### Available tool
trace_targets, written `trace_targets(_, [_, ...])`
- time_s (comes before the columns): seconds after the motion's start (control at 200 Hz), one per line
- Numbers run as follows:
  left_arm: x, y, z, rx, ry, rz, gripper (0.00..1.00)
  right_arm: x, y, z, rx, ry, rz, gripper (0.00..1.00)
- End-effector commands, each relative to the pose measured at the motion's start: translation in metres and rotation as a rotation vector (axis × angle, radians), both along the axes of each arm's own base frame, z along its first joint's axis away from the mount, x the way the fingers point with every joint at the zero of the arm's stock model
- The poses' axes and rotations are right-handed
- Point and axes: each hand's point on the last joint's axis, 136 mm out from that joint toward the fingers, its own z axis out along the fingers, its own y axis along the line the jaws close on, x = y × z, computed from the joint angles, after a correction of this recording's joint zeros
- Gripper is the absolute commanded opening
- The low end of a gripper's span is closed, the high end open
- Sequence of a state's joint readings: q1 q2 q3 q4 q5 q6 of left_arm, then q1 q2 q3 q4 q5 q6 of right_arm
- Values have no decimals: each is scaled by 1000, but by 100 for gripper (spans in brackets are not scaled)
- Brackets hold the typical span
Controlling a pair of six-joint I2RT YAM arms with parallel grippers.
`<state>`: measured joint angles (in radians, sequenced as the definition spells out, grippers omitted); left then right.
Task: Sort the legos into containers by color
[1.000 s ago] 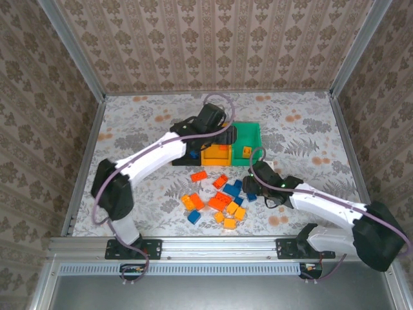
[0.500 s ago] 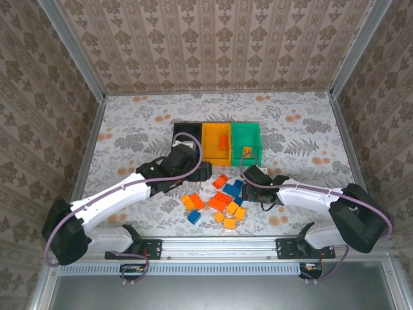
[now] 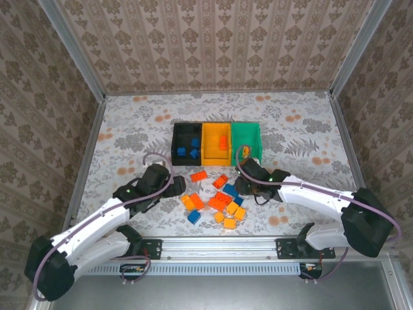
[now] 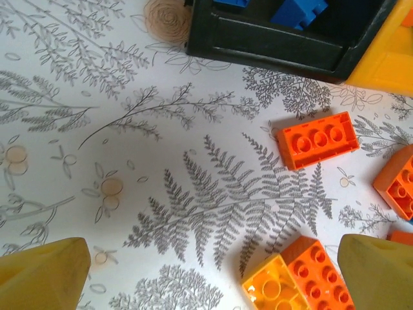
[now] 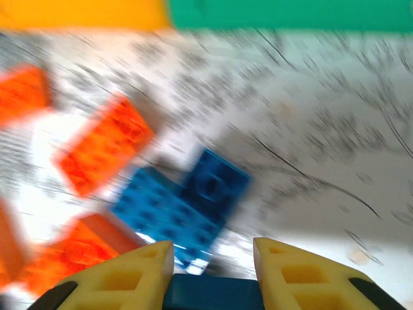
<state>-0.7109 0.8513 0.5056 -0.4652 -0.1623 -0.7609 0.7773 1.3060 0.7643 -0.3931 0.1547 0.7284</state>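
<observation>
The legos [image 3: 219, 200] lie as a loose pile of blue, red-orange and yellow-orange bricks in front of the containers. These are a black bin [image 3: 186, 161], a yellow-orange bin [image 3: 216, 160] and a green bin [image 3: 258, 139] joined in a row. Blue bricks [image 3: 182, 152] lie in the black bin. My left gripper [image 3: 161, 181] hovers open over bare table left of the pile, its jaws wide apart [image 4: 206, 278]. My right gripper [image 3: 244, 184] is at the pile's right edge, shut on a blue lego [image 5: 213, 294]. More blue bricks [image 5: 181, 206] lie just ahead of it.
A red-orange brick [image 4: 316, 139] lies alone in front of the black bin [image 4: 271, 42]. A yellow brick [image 4: 277, 287] and a red-orange one [image 4: 319, 271] sit near my left gripper's right finger. Patterned walls and metal rails enclose the table.
My left arm has pulled back from over the bins to the near left of the pile, its jaws opening wide. My right gripper has closed on a blue lego.
</observation>
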Motion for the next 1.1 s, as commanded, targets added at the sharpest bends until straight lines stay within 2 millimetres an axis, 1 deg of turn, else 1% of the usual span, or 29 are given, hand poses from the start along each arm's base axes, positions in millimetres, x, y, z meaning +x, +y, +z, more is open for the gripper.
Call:
trace_targets(0.0, [-11, 6, 1, -35, 14, 8, 100, 21, 37, 44, 72, -77, 90, 29])
trace_targets(0.025, [-12, 6, 1, -41, 16, 3, 100, 28, 45, 51, 79, -92, 103, 29])
trace_targets(0.05, [-14, 6, 1, -46, 17, 0, 99, 35, 53, 64, 100, -119, 118, 29])
trace_targets(0.06, [-15, 7, 1, -45, 19, -2, 100, 38, 57, 61, 94, -112, 124, 29])
trace_targets(0.135, [-20, 7, -1, -48, 32, -14, 99, 61, 84, 79, 115, -153, 161, 30])
trace_targets(0.23, [-26, 8, -4, -48, 50, -28, 99, 92, 116, 93, 112, -185, 197, 30])
trace_targets(0.265, [-27, 7, -4, -50, 56, -34, 99, 103, 127, 95, 110, -193, 205, 30])
trace_targets(0.27, [-28, 7, -5, -51, 58, -36, 100, 105, 129, 92, 106, -190, 204, 30])
trace_targets(0.28, [-28, 7, -4, -53, 58, -37, 100, 107, 131, 96, 109, -199, 207, 30])
trace_targets(0.285, [-28, 7, -5, -54, 59, -38, 100, 109, 133, 92, 105, -192, 208, 30])
trace_targets(0.365, [-30, 5, -5, -64, 67, -48, 100, 134, 158, 92, 102, -205, 226, 30])
trace_targets(0.445, [-32, 1, -5, -77, 72, -66, 99, 157, 176, 85, 78, -214, 227, 31])
trace_targets(0.455, [-32, 1, -5, -77, 72, -69, 99, 160, 178, 86, 78, -220, 227, 31])
trace_targets(0.485, [-33, 1, -5, -77, 74, -74, 99, 169, 182, 81, 66, -219, 221, 31])
trace_targets(0.495, [-33, 0, -5, -76, 75, -76, 99, 172, 184, 82, 67, -223, 221, 31])
trace_targets(0.505, [-34, 0, -5, -76, 76, -78, 98, 174, 186, 79, 62, -218, 220, 31])
trace_targets(0.59, [-36, 0, -6, -71, 83, -89, 99, 193, 194, 69, 57, -206, 200, 31])
trace_targets(0.675, [-37, -1, -8, -71, 89, -96, 99, 207, 201, 65, 60, -210, 182, 33])
trace_targets(0.74, [-37, -3, -9, -74, 95, -104, 98, 215, 202, 62, 56, -213, 165, 36])
trace_targets(0.77, [-37, -4, -10, -74, 98, -108, 99, 217, 203, 61, 61, -211, 164, 40])
trace_targets(0.85, [-37, -8, -11, -81, 101, -127, 98, 222, 207, 65, 87, -222, 166, 57])
trace_targets(0.89, [-38, -11, -11, -85, 103, -143, 98, 223, 208, 71, 99, -233, 167, 61])
trace_targets(1.015, [-41, -20, -12, -79, 119, -202, 98, 221, 206, 91, 119, -262, 167, 66])
trace_targets(1.095, [-46, -29, -13, -61, 127, -260, 98, 215, 195, 100, 121, -278, 147, 69])
